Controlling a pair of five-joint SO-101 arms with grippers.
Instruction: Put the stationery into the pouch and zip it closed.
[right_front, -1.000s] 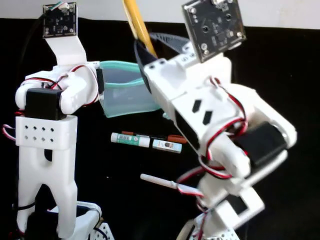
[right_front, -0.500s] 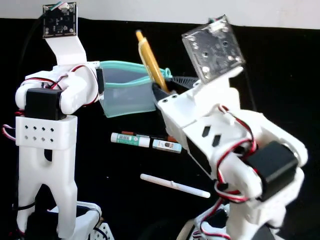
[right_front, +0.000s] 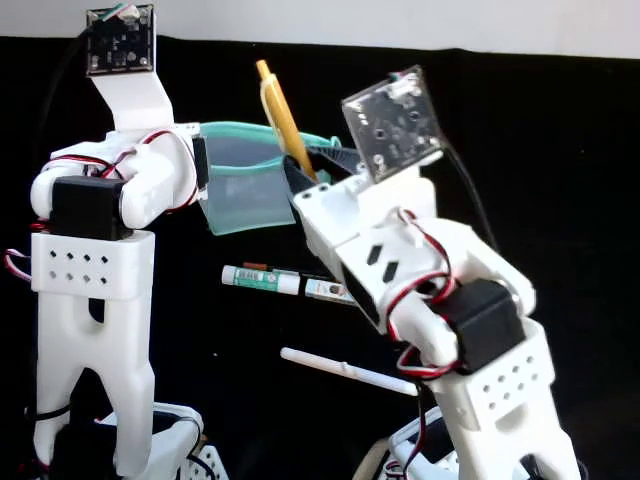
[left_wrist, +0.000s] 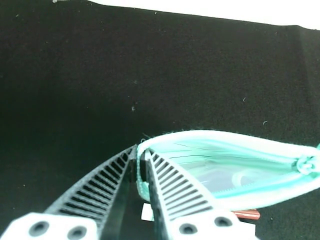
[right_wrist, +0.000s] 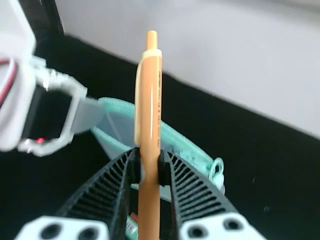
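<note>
A translucent teal pouch (right_front: 243, 188) hangs above the table with its mouth open. My left gripper (right_front: 203, 164) is shut on its edge, and the left wrist view shows the fingertips (left_wrist: 140, 153) pinching the pouch (left_wrist: 227, 161) at the end of its rim. My right gripper (right_front: 305, 176) is shut on a yellow pen (right_front: 279, 113). The pen stands nearly upright, its lower end at the pouch's mouth. In the right wrist view the pen (right_wrist: 148, 100) rises between the fingers (right_wrist: 148, 158), with the pouch (right_wrist: 172, 142) just behind it.
Below the pouch, on the black table, lie a white tube with a green label (right_front: 262, 279), a second short stick (right_front: 331, 290) and a thin white rod (right_front: 345, 370). The left arm's body (right_front: 92, 280) stands at the left. The zipper pull (left_wrist: 305, 165) hangs at the pouch's far end.
The right arm has brought the pen down from the top edge to the pouch's mouth, swinging right and then back left. The left arm and pouch have stayed put.
</note>
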